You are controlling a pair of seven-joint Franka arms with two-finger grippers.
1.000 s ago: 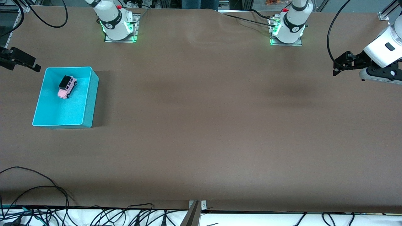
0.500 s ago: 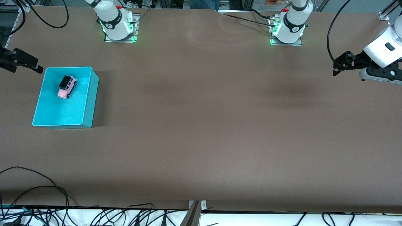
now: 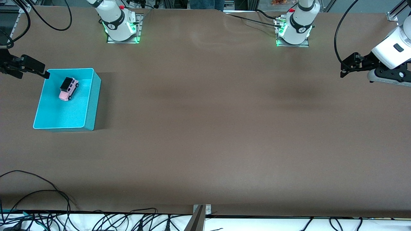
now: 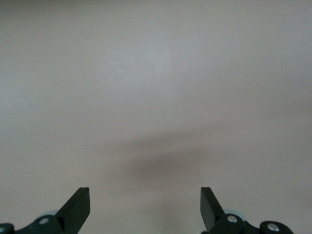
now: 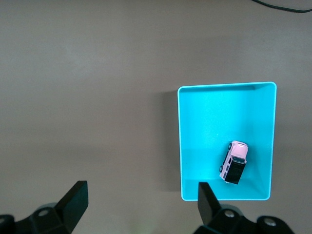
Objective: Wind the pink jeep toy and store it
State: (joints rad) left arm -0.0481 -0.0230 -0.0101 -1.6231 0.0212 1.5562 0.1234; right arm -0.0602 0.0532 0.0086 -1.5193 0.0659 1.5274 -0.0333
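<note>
Since a second ago the right gripper, fingers spread and holding nothing, creeps toward the teal bin, now over its corner. Pink jeep toy sits inside, stored-looking. Left gripper waits, released, over bare table at the left arm's end.

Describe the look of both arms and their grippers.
Both arms are glossy white with black joint rings, on metal base plates lit green. The left gripper is black with angular fingers, below a white wrist with a looping black cable. The right gripper is black too.
</note>
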